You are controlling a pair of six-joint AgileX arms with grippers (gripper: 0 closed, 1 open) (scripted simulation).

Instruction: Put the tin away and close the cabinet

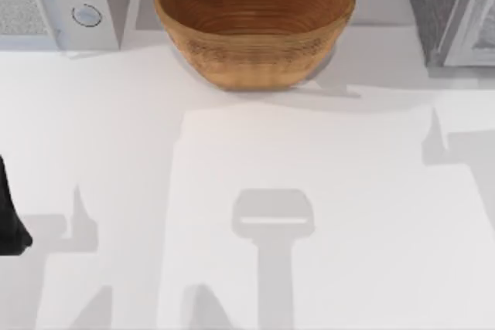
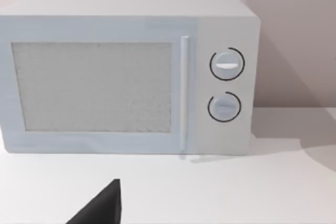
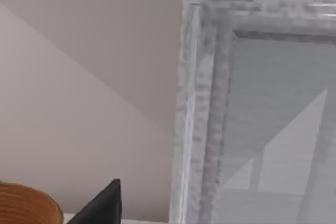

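The tin is out of view. The cabinet (image 1: 445,5), grey and speckled, stands at the table's back right corner. The right wrist view looks at the cabinet's speckled frame (image 3: 199,103) from close by, with the smooth grey panel of its shut door set in it. One black fingertip (image 3: 102,208) of my right gripper pokes into that view, with nothing on it. My left arm (image 1: 11,218) is parked at the table's left edge. Its black fingertip (image 2: 102,208) points toward a microwave, also with nothing on it.
A white microwave (image 1: 54,1) with two round dials (image 2: 227,64) and a shut door stands at the back left. A large woven basket (image 1: 254,17) sits at the back middle, and the basket's rim (image 3: 23,198) shows beside the cabinet. The white tabletop (image 1: 255,191) stretches in front.
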